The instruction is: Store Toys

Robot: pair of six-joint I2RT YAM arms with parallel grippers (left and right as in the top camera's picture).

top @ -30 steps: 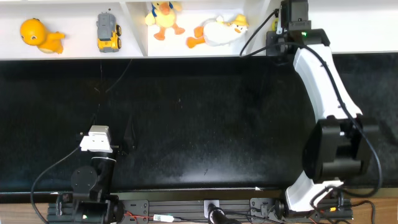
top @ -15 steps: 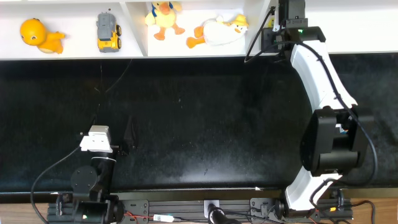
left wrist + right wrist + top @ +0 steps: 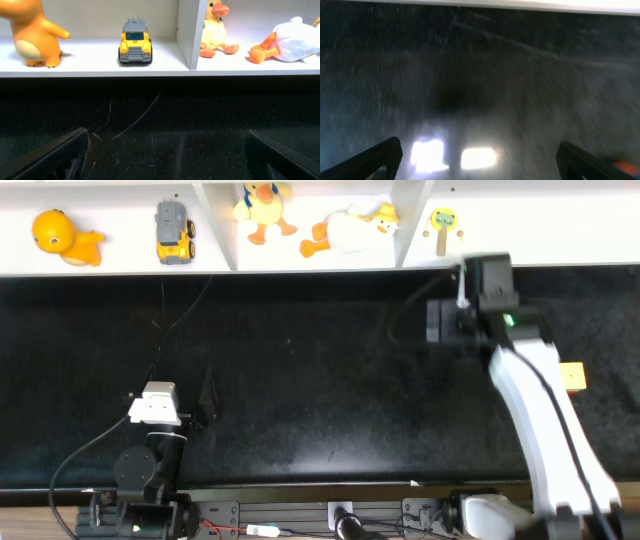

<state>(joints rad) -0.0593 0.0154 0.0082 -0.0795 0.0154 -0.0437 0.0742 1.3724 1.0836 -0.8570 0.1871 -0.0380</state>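
On the white shelf [image 3: 320,262] along the table's far edge stand an orange dinosaur figure [image 3: 65,237], a yellow toy truck [image 3: 174,232], a yellow plush duck [image 3: 264,210], a white plush duck [image 3: 350,230] and, in the right compartment, a small yellow rattle toy [image 3: 441,225]. My right gripper [image 3: 477,146] is open and empty, lifted over the black table just in front of the shelf; its arm [image 3: 520,370] slants up from the bottom right. My left gripper [image 3: 167,133] is open and empty near the front left, facing the truck [image 3: 135,41] and the orange dinosaur [image 3: 35,32].
A small yellow-orange block [image 3: 572,376] lies on the black mat [image 3: 320,380] at the right, beside the right arm. White dividers [image 3: 189,30] split the shelf into compartments. Cables trail across the mat at the left.
My right gripper has drawn back out of the right shelf compartment. The rattle toy now lies there in plain sight. The left arm has not moved.
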